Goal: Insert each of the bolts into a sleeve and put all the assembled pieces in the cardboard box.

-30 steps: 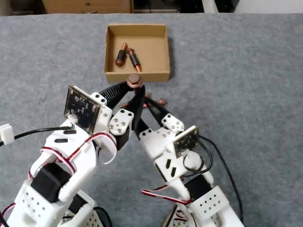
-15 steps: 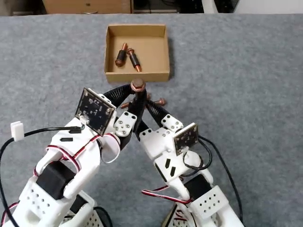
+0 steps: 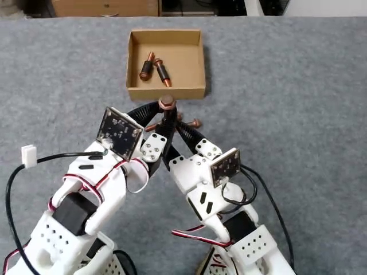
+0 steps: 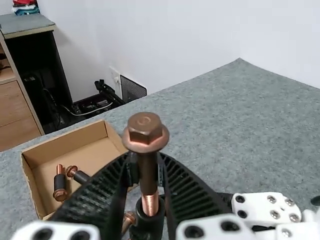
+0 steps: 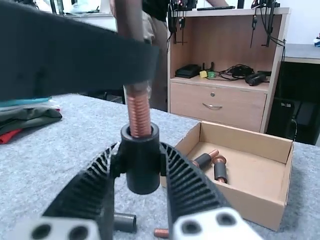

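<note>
One wide grey felt-covered table carries everything. Two white plastic arms rise from its near edge, the left arm and the right arm, and lean towards each other so that their black grippers meet near the middle.

An open brown cardboard box sits on the far side of the table, just beyond the grippers. Two assembled pieces lie inside it, towards its left wall, close together: one on the left and one on the right, each a copper bolt through a black sleeve.

The left gripper is clamped on the shank of a copper-coloured hex-head bolt, its ribbed fingers pressed against either side below the head. The bolt stands upright, head up, above the table and just short of the box's near wall.

The right gripper is closed around a black cylindrical sleeve, which it holds upright directly under the bolt. The threaded end of the bolt sits inside the sleeve's top opening, with most of the thread above the rim.

On the table under the grippers lie a loose copper bolt, to the right, and a loose dark sleeve.
</note>
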